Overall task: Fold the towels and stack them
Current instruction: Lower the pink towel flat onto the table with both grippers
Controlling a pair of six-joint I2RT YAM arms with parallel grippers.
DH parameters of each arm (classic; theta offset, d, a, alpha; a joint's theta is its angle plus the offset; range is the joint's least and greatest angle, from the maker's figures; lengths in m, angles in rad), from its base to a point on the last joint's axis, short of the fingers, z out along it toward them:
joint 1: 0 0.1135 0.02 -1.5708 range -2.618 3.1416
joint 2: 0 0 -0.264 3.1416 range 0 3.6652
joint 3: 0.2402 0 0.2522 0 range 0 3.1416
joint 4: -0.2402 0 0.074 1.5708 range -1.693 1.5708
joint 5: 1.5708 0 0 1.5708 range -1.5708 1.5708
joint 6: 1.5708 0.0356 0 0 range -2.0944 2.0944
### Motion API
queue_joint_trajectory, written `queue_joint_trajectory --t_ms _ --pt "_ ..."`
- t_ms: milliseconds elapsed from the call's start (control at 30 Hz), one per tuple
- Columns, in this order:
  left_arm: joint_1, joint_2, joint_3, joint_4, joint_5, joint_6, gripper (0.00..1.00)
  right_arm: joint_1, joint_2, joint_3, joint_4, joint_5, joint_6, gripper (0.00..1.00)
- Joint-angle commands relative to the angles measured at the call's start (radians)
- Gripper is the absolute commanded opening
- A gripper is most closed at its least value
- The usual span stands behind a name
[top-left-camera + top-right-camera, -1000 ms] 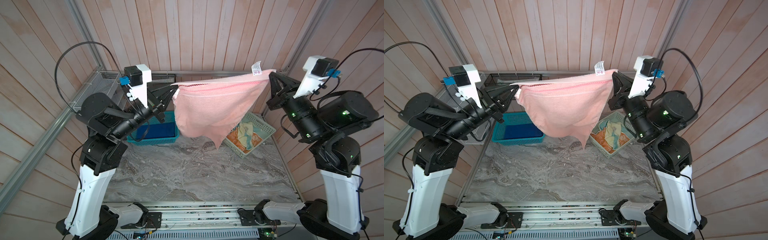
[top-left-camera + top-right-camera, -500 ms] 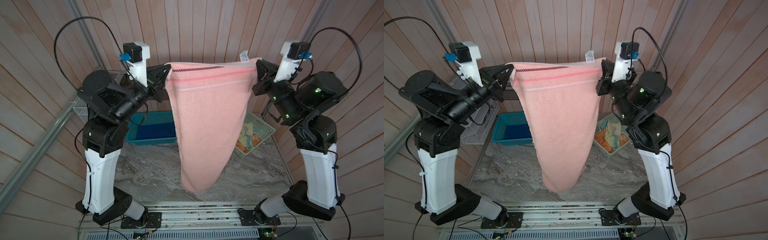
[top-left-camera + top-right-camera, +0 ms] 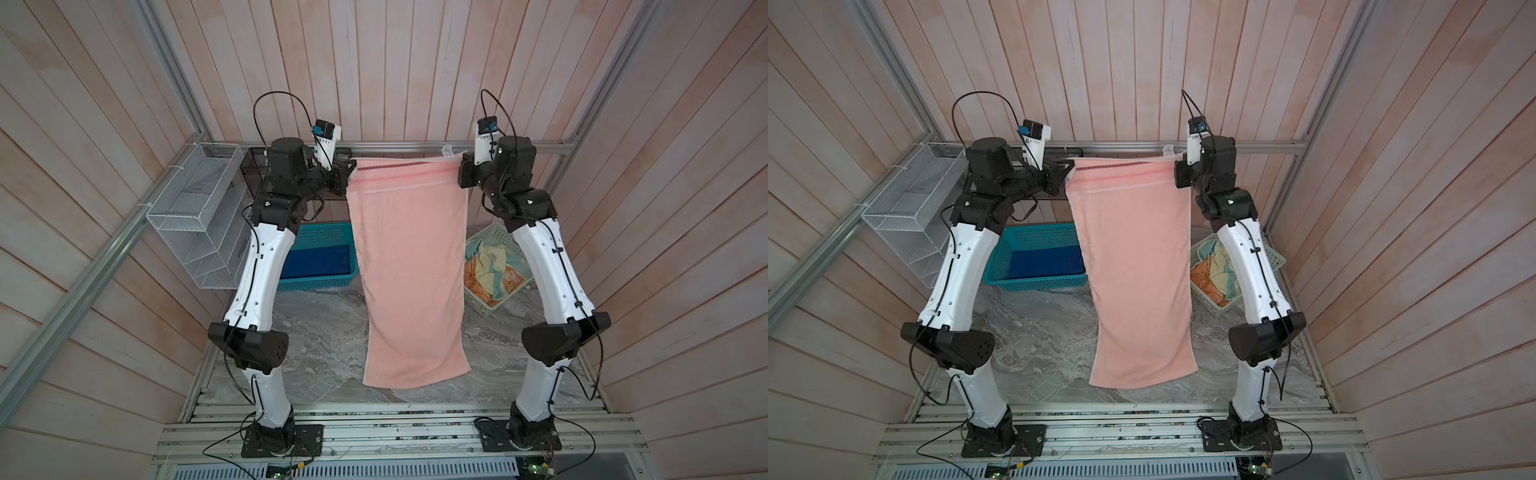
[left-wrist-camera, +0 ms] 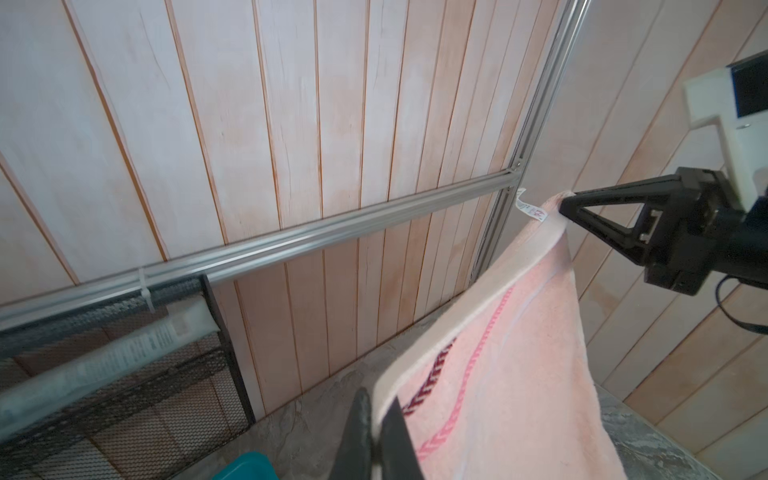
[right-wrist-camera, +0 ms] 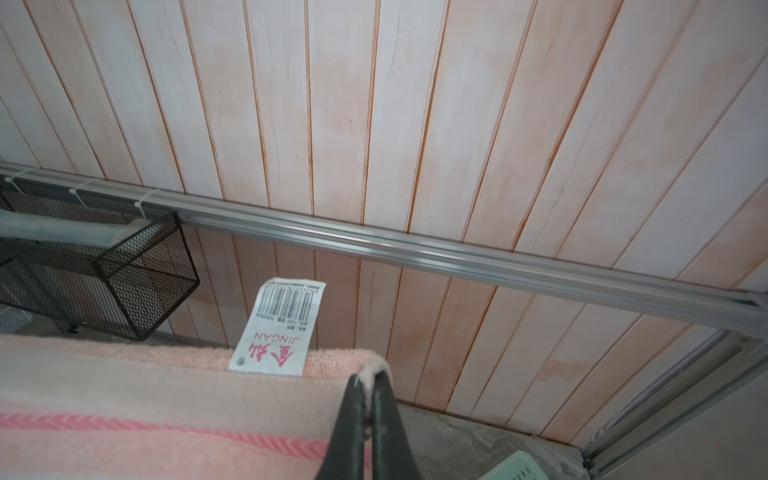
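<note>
Front zone: the grey marble tabletop [image 3: 316, 332]. The salmon pink towel [image 3: 409, 270] hangs at full length over it, spread flat and unfolded. Its lower hem sits above the front part of the tabletop; whether it touches the surface cannot be told.

Middle zone, left: the teal basket [image 3: 328, 232] stands on the tabletop with the blue towel [image 3: 320, 259] lying flat inside it. Middle zone, right: the pale green tray [image 3: 484, 305] holds the yellow-and-teal towel [image 3: 492, 259], crumpled on the orange towel [image 3: 500, 286]. The right arm partly hides both.

Rear zone, raised: the left pincer [image 4: 376, 399] is clamped on the pink towel's top left corner. The right pincer [image 5: 369, 380] is clamped on its top right corner, just beside the white tag [image 5: 278, 328]. The top hem runs taut and level between them.

Back wall: an aluminium rail [image 3: 395, 146] carries a black mesh basket [image 3: 253, 170]. A white wire basket [image 3: 195, 208] hangs on the left wall.
</note>
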Motion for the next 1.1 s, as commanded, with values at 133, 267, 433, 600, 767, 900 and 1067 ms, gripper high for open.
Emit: queue_joint_trajectory --t_ms 133,267,433,600,767,900,1067 --pt "0.023 0.129 -0.035 0.089 0.02 0.005 0.0 -0.048 0.081 -0.116 0.035 -0.115 0.063 0.0" --pt "0.017 0.098 -0.192 0.123 0.046 -0.006 0.0 -0.046 0.023 -0.302 0.067 -0.155 0.078 0.0" --pt "-0.026 -0.061 -0.54 0.225 0.015 -0.014 0.0 -0.027 -0.162 -0.678 0.207 -0.156 0.12 0.0" --pt "-0.108 -0.209 -0.832 0.277 -0.054 -0.043 0.0 0.025 -0.296 -0.951 0.24 -0.141 0.138 0.0" --pt "-0.245 -0.293 -1.099 0.373 -0.122 -0.139 0.0 0.106 -0.36 -1.164 0.252 -0.135 0.162 0.0" --pt "-0.339 -0.338 -1.27 0.442 -0.208 -0.194 0.0 0.181 -0.387 -1.315 0.289 -0.105 0.177 0.0" --pt "-0.387 -0.395 -1.475 0.544 -0.244 -0.255 0.0 0.23 -0.377 -1.409 0.288 -0.093 0.206 0.0"
